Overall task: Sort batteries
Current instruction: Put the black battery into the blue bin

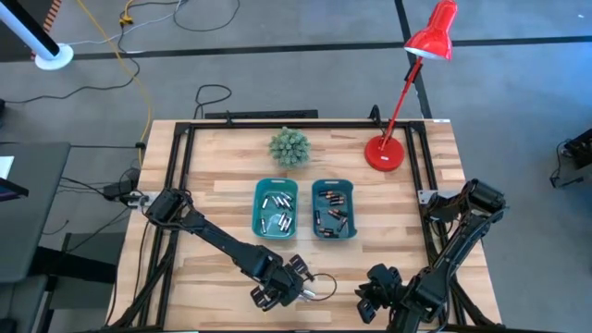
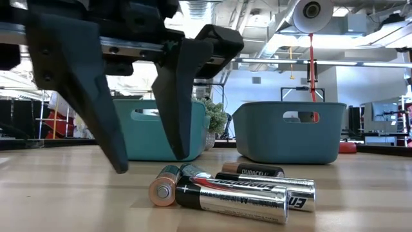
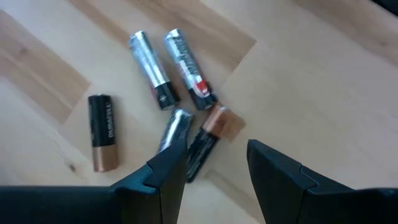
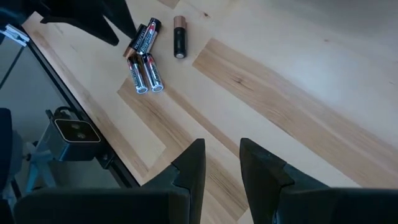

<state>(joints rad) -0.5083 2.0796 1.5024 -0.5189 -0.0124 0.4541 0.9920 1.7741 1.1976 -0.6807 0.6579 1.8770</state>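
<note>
Several loose batteries (image 3: 180, 93) lie flat on the wooden table near its front edge, some silvery, some black with copper ends; the low view shows the batteries (image 2: 232, 193) in a small heap. My left gripper (image 3: 217, 168) hangs open just above them, slanting down, its fingertips (image 2: 180, 151) clear of the heap. My right gripper (image 4: 221, 162) hovers open over bare wood to the right of the heap, with nothing between its fingers. Two teal bins stand mid-table: the left bin (image 1: 276, 208) holds silvery batteries, the right bin (image 1: 333, 210) dark ones.
A red desk lamp (image 1: 398, 111) stands at the far right and a green spiky plant ball (image 1: 289, 146) behind the bins. A black frame runs along the table's edges. A small camera (image 4: 74, 130) sits at the table's front edge near the heap.
</note>
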